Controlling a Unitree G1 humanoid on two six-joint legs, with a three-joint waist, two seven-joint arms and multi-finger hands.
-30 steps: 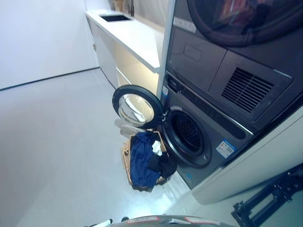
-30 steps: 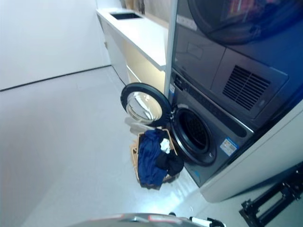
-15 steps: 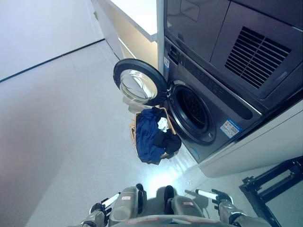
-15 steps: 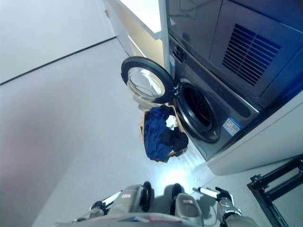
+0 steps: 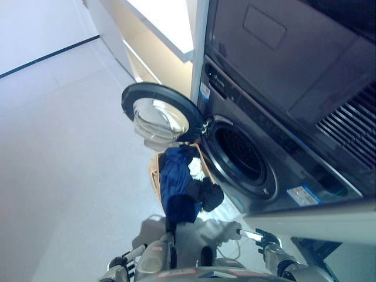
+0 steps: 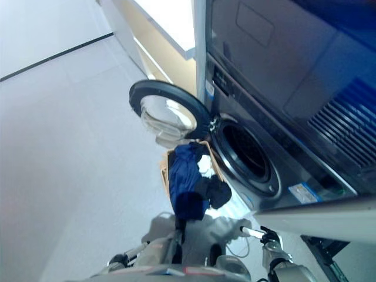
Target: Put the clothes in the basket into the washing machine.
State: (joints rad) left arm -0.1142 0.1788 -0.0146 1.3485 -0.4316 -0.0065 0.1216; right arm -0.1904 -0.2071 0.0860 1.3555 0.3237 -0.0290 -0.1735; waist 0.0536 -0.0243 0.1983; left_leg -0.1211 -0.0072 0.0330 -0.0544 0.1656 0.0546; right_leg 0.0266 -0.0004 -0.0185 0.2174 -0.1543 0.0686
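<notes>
A tan woven basket [image 5: 154, 176] heaped with dark blue, black and white clothes [image 5: 179, 185] sits on the floor before the dark grey washing machine [image 5: 258, 158] – round door [image 5: 155, 111] swung open. Both hands hang low, well apart from it: left hand [image 5: 120, 267] and right hand [image 5: 258, 238] – fingers spread open.

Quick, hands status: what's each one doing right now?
Left hand: low at the view's bottom edge, holding nothing; fingers spread open.
Right hand: open, fingers straight, empty, away from the basket.
</notes>
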